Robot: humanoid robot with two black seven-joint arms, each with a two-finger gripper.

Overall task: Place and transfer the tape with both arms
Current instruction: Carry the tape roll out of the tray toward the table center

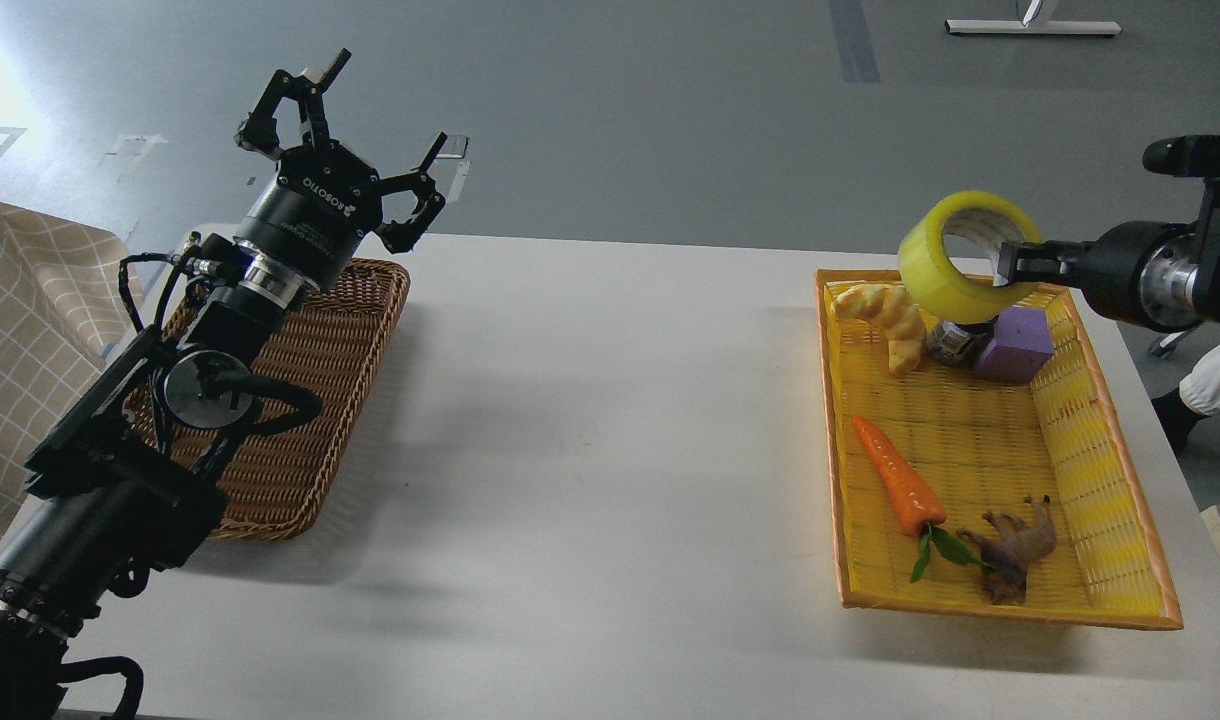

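Overhead, the wide roll of translucent yellow packing tape hangs in the air above the far end of the shallow yellow woven plastic tray, clear of the things lying in it. The right gripper comes in from the right edge and its jaws are clenched on the roll's near rim, one finger reaching into the grey-white core. The roll sits tilted, its open hole facing up and toward the camera.

Beneath it, in the tray's far end, lie a pale yellow twisted bread-shaped toy, a small dark jar mostly hidden under the roll, and a purple foam block. Nearer, an orange plastic carrot with green leaves lies beside a brown animal figure.

Across the white bench, well apart from the tray, the left gripper is raised above the far corner of a brown wicker basket, its jaws released and spread wide, holding nothing. A beige checked cloth shows at the left edge.
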